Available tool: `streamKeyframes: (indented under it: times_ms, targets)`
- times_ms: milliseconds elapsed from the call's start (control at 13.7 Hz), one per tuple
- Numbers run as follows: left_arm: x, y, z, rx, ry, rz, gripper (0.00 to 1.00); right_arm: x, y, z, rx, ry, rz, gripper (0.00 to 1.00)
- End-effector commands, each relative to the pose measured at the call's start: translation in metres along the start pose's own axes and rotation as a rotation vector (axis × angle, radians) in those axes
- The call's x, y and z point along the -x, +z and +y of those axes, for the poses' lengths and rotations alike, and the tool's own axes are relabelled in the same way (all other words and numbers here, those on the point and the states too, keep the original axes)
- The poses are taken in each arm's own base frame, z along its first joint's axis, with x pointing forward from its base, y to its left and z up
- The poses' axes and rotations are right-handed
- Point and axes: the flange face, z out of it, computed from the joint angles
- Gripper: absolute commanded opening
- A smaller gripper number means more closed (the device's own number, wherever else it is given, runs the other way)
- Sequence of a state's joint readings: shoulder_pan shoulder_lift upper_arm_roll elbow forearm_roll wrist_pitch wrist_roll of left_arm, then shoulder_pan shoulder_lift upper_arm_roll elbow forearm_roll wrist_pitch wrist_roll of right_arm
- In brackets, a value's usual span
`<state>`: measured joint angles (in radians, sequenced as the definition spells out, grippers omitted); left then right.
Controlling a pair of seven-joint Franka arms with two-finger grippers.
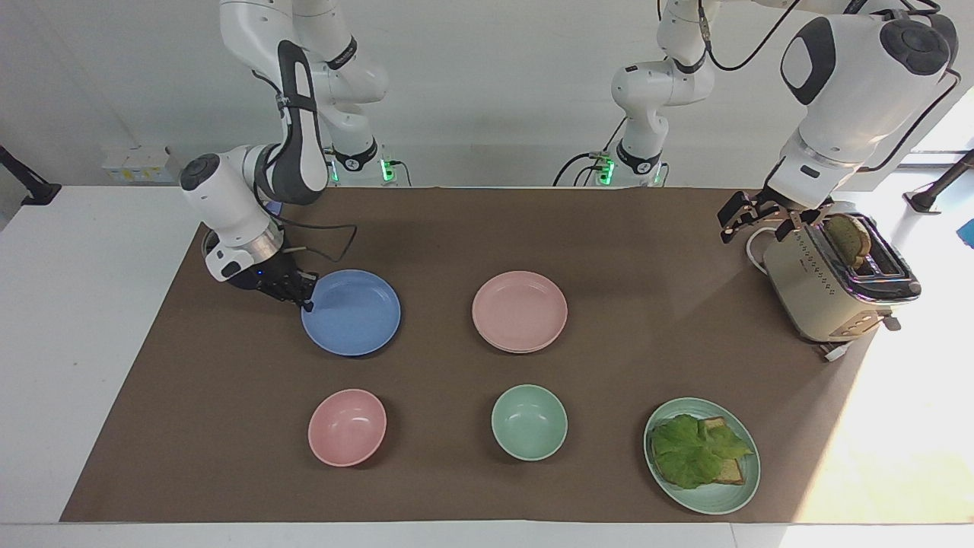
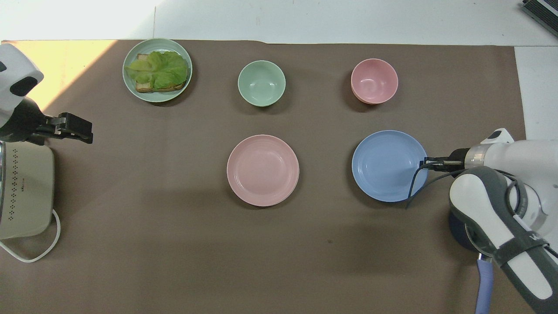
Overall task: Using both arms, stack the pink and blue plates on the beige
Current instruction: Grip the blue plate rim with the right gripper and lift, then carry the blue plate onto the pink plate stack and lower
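Note:
The periwinkle blue plate [image 1: 351, 312] [image 2: 388, 165] is toward the right arm's end of the brown mat, with a shadow under it as if raised slightly. My right gripper [image 1: 304, 298] [image 2: 425, 163] is shut on its rim, on the side toward the right arm's end. The pink plate [image 1: 520, 308] [image 2: 263, 169] lies mid-mat. A thin pale rim of the beige plate [image 1: 520, 351] shows beneath it. My left gripper [image 1: 734, 221] [image 2: 83, 131] hangs open and holds nothing, over the mat beside the toaster.
A toaster [image 1: 837, 281] [image 2: 24, 192] with a slice in it stands at the left arm's end. Farther from the robots sit a pink bowl [image 1: 347, 426] [image 2: 374, 80], a mint bowl [image 1: 529, 421] [image 2: 261, 83] and a mint plate [image 1: 723, 495] [image 2: 130, 85] with lettuce and toast.

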<state>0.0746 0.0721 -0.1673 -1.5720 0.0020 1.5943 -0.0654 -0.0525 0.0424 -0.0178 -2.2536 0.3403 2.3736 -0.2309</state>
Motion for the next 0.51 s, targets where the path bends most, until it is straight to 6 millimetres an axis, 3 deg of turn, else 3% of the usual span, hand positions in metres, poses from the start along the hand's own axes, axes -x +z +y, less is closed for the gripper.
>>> streamKeyframes:
  times_ms: [0,291,437]
  targets:
    - [0.003,-0.002,-0.004,-0.01,-0.004,-0.009,1.0,0.006,-0.016,-0.034,-0.052,-0.045,-0.004,0.0]
    - [0.003,-0.002,-0.004,-0.01,-0.004,-0.009,1.0,-0.002,-0.008,-0.116,-0.151,-0.063,0.035,0.0]
    - [0.003,-0.002,-0.004,-0.01,-0.004,-0.009,1.0,0.004,-0.001,-0.176,-0.157,-0.022,0.089,0.0]
